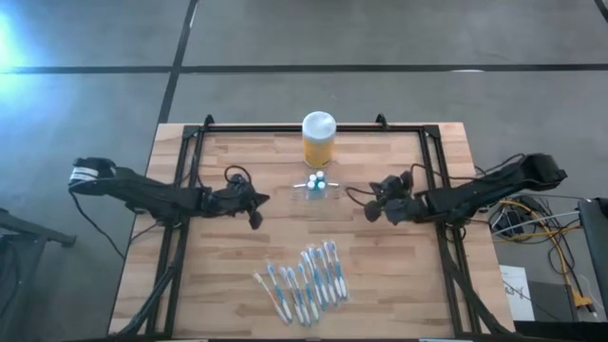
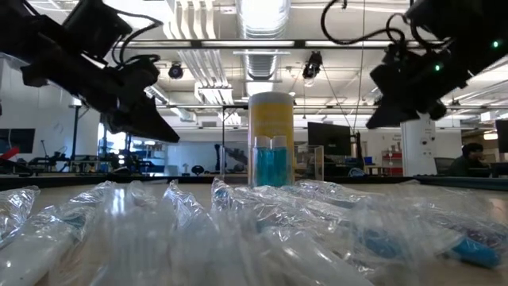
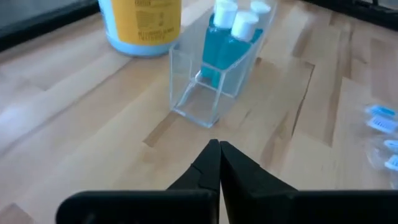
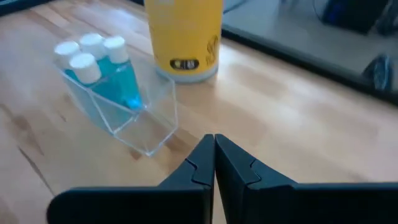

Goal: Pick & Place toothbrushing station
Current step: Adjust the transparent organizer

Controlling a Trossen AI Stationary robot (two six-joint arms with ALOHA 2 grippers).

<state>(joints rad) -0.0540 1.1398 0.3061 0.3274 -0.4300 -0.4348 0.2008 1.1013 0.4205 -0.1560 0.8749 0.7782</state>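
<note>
The toothbrushing station (image 1: 314, 187) is a small clear plastic holder standing on its base at mid-table. Several little blue bottles with white caps stand in it. It also shows in the left wrist view (image 3: 211, 81) and the right wrist view (image 4: 134, 115). Just behind it stands a yellow jar (image 1: 318, 142) with a white lid. My left gripper (image 1: 264, 199) hangs shut to the station's left, above the wood and apart from it. My right gripper (image 1: 371, 210) hangs shut to its right, also apart. Both shut fingertips (image 3: 219, 148) (image 4: 214, 140) point toward the station.
Several toothbrushes in clear packets (image 1: 304, 280) lie in a row near the table's front edge, and they fill the foreground of the low view (image 2: 238, 230). A black frame (image 1: 190, 142) runs round the tabletop. Bare wood lies between each gripper and the station.
</note>
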